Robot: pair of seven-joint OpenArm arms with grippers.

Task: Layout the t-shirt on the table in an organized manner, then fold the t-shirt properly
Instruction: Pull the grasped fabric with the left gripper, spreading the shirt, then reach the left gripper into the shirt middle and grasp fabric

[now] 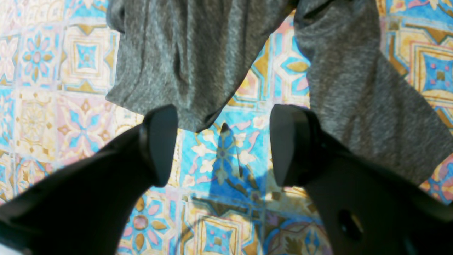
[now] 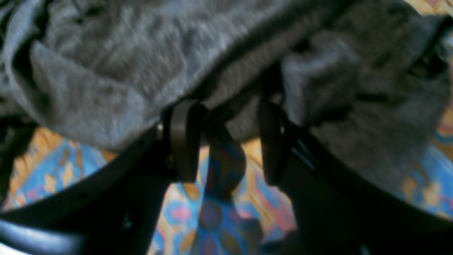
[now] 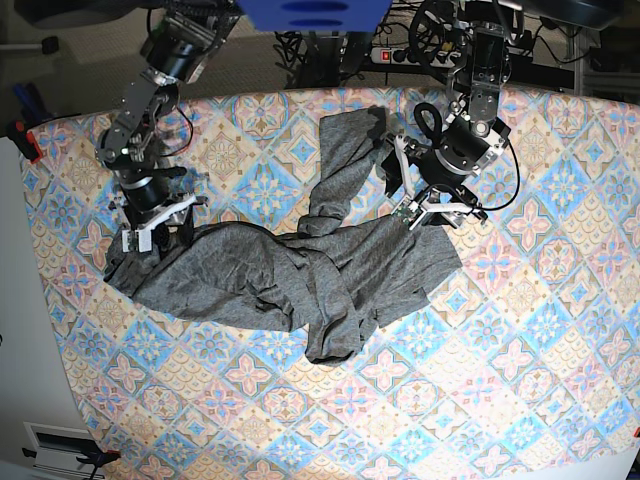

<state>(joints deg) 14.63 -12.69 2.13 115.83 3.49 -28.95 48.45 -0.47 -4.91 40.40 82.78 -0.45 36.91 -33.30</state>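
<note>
The dark grey t-shirt point(image 3: 290, 270) lies crumpled across the table point(image 3: 540, 300), with one strip running up toward the far edge. My left gripper point(image 1: 223, 145) is open and empty, well above the patterned cloth, with the shirt's edge point(image 1: 191, 71) ahead of its fingertips; in the base view it point(image 3: 425, 212) sits at the shirt's right end. My right gripper point(image 2: 226, 141) is open at the shirt's left end point(image 3: 150, 235). Bunched fabric point(image 2: 141, 71) lies over and just between its fingertips, and the cloth shows through the gap lower down.
Cables and equipment point(image 3: 400, 40) stand behind the far table edge. A white surface point(image 3: 25, 330) borders the table on the left. Bare patterned cloth point(image 3: 520, 380) fills the near and right parts.
</note>
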